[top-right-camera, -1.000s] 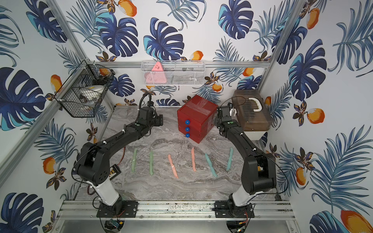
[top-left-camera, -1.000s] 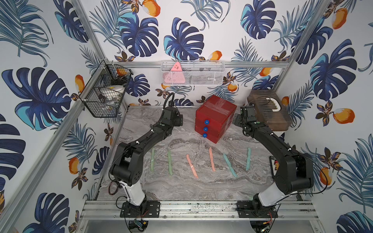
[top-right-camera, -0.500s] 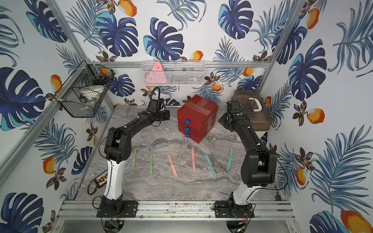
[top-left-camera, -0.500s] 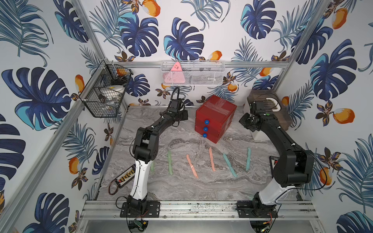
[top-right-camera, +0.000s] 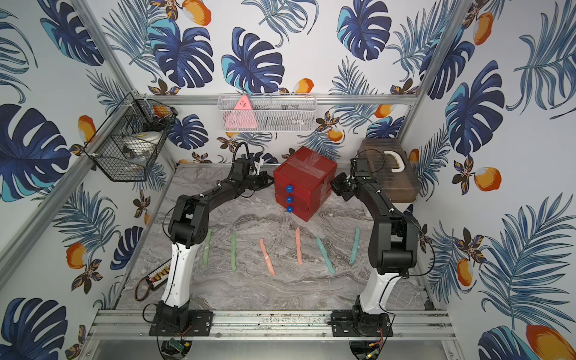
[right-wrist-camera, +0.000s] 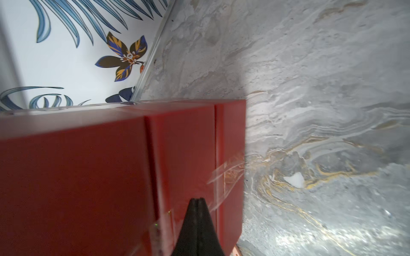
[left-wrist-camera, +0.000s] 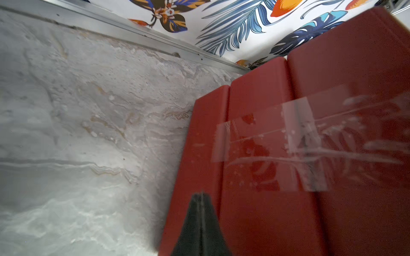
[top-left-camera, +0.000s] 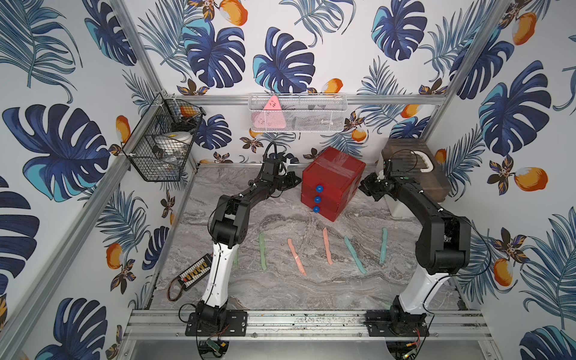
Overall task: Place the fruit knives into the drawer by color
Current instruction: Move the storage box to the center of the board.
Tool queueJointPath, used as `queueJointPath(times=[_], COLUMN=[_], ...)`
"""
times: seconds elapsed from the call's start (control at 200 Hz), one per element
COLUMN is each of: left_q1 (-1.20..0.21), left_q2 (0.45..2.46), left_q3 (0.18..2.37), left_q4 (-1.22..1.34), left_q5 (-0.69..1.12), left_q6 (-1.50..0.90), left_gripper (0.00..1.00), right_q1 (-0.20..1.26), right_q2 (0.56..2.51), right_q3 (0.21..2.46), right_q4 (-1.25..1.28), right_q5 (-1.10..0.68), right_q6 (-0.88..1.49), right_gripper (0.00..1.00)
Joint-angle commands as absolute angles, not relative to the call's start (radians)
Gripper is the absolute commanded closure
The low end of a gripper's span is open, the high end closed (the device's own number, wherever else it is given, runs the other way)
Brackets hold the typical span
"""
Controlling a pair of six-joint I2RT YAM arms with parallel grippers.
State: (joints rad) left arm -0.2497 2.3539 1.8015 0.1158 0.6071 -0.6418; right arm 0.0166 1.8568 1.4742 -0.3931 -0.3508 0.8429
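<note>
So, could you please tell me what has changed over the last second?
Both arms have straightened up and reached in toward the chest. The left gripper and right gripper have both shut on nothing and now sit close at opposite sides of it. The chest and the six knives have not moved.

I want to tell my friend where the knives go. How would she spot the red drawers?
Look toward the back of the grey marble table. A shiny red cube stands there, three drawers stacked. Unlike the brown-lidded box beside it, it has three round blue knobs down its front.
</note>
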Motion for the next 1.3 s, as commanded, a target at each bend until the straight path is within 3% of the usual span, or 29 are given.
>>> queueJointPath(times=[0.0, 0.4, 0.715, 0.941, 1.296], left_q1=[-0.252, -0.266, -0.125, -0.006, 0.050], left_q2=[2.326, 2.176, 1.883, 1.627, 1.434], left_q3=[1.756, 1.541, 1.127, 0.965, 0.829], left_q4=[0.259, 0.363, 0.406, 0.185, 0.019], left_q5=[0.676, 0.733, 0.739, 0.740, 0.727], left_q6=[-0.711, -0.719, -0.689, -0.517, -0.444], left_gripper=[1.00, 1.00, 1.00, 1.00, 1.00], right_q1=[0.026, 0.117, 0.245, 0.367, 0.493], right_q2=[1.888, 1.989, 2.097, 2.179, 2.271], right_q3=[1.494, 1.538, 1.610, 1.685, 1.805], right_q4=[-0.303, -0.215, -0.178, -0.142, -0.140], right_q5=[-0.428, -0.519, -0.593, -0.629, -0.634], right_q6=[0.870, 0.883, 0.913, 0.944, 0.988], right_gripper=[1.00, 1.00, 1.00, 1.00, 1.00])
